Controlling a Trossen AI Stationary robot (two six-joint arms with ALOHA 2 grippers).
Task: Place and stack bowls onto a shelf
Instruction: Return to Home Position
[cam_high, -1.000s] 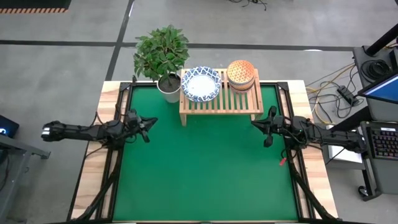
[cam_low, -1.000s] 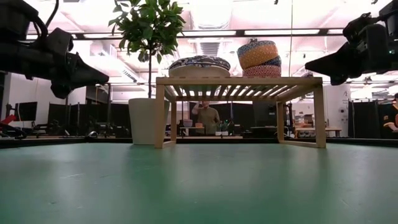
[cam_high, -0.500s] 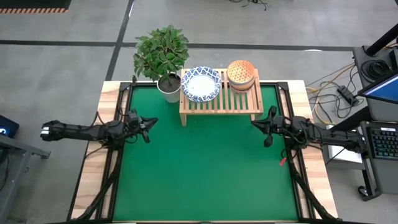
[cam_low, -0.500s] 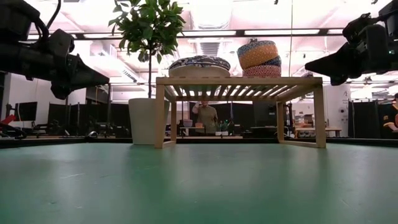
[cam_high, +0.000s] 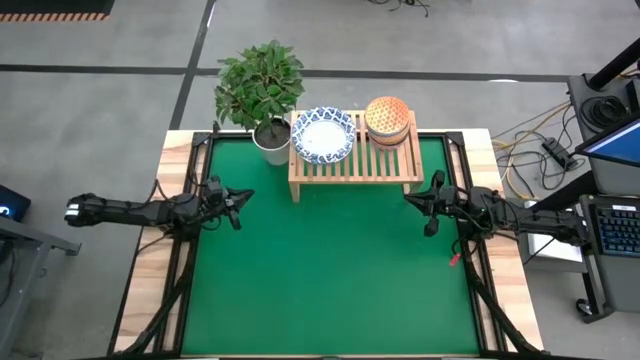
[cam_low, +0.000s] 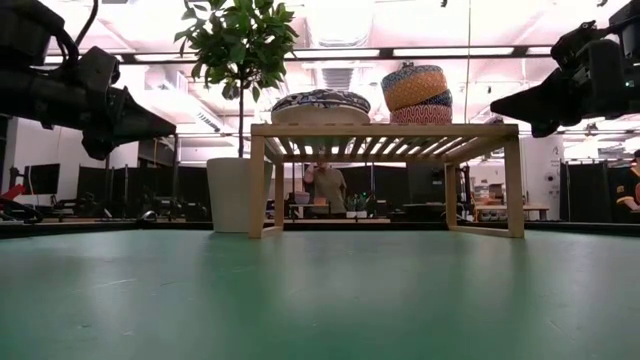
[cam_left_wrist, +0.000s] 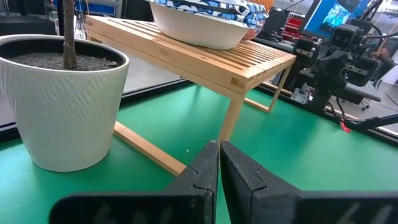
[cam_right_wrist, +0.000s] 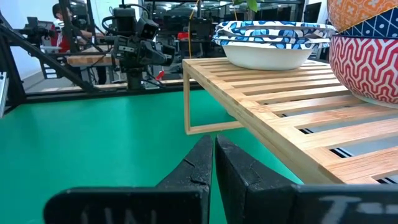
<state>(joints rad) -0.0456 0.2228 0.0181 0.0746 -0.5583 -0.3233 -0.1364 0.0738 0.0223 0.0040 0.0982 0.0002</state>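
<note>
The light-wood shelf (cam_high: 355, 158) stands on its two side legs at the table's far edge. On its slatted top sit a stack of wide white bowls with blue patterned rims (cam_high: 322, 135) and a stack of smaller bowls (cam_high: 387, 118), a mustard-yellow one on top, a red-patterned one (cam_right_wrist: 367, 65) lowest. My left gripper (cam_high: 236, 206) hovers shut over the mat's left side. My right gripper (cam_high: 427, 209) hovers shut over the right side, near the shelf's right leg. Both hold nothing.
A white plant pot (cam_high: 270, 142) with a leafy plant (cam_high: 260, 82) stands just left of the shelf. The green mat (cam_high: 330, 270) stretches toward the near edge. A person (cam_low: 322, 185) shows in the room beyond the shelf.
</note>
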